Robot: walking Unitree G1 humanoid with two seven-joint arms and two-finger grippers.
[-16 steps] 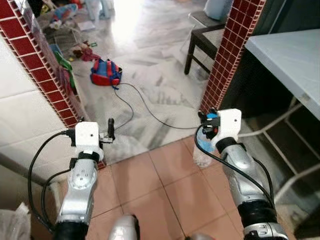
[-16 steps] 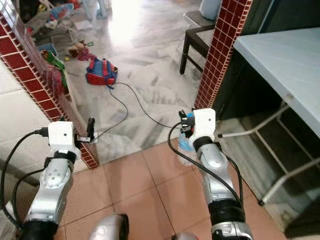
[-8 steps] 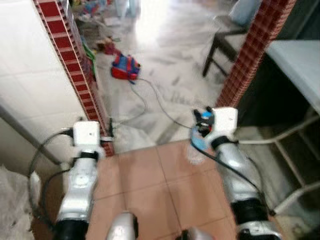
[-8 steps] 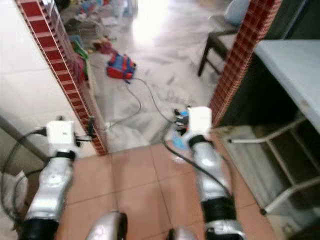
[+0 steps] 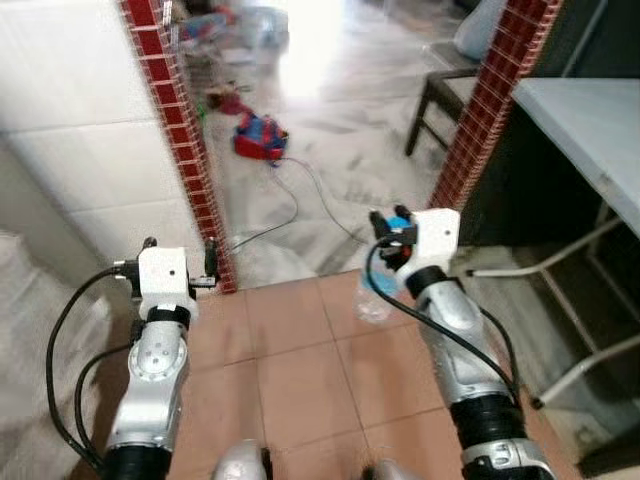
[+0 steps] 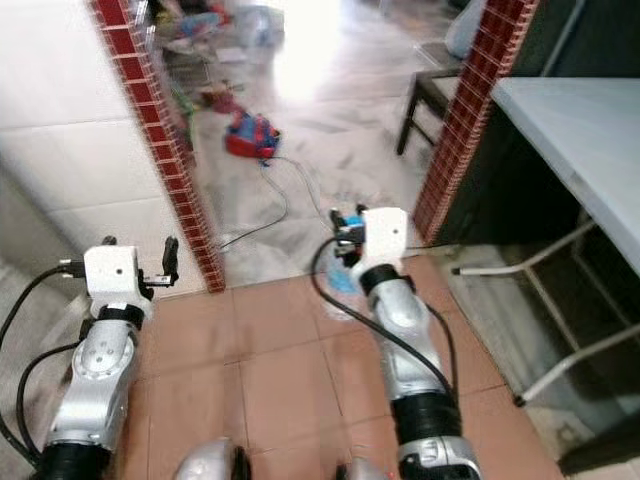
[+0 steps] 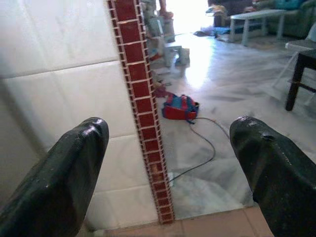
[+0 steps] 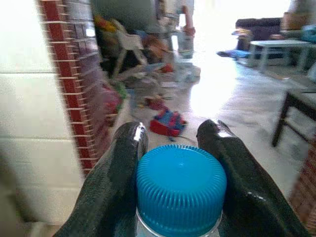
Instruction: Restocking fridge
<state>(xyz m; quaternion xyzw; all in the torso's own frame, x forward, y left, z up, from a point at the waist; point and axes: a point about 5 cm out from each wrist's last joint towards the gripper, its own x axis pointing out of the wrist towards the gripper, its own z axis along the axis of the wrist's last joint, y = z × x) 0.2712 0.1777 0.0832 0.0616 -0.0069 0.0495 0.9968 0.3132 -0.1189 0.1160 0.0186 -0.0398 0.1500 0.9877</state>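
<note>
The right gripper (image 8: 177, 163) has its jaws closed on the neck of a clear bottle (image 5: 376, 298) (blue cap (image 8: 181, 187) between the fingers), the body hanging below them over the tiled floor (image 5: 300, 370). The left gripper (image 7: 173, 163) is empty, jaws spread wide, facing a red brick column (image 7: 140, 98).

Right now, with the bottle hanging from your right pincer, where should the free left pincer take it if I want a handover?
Probably the clear body below the blue cap, coming in level from the robot's left. The right pincer already pinches the neck at the cap, and the bottle hangs upright with its sides bare. The left pincer is open wide.
</note>
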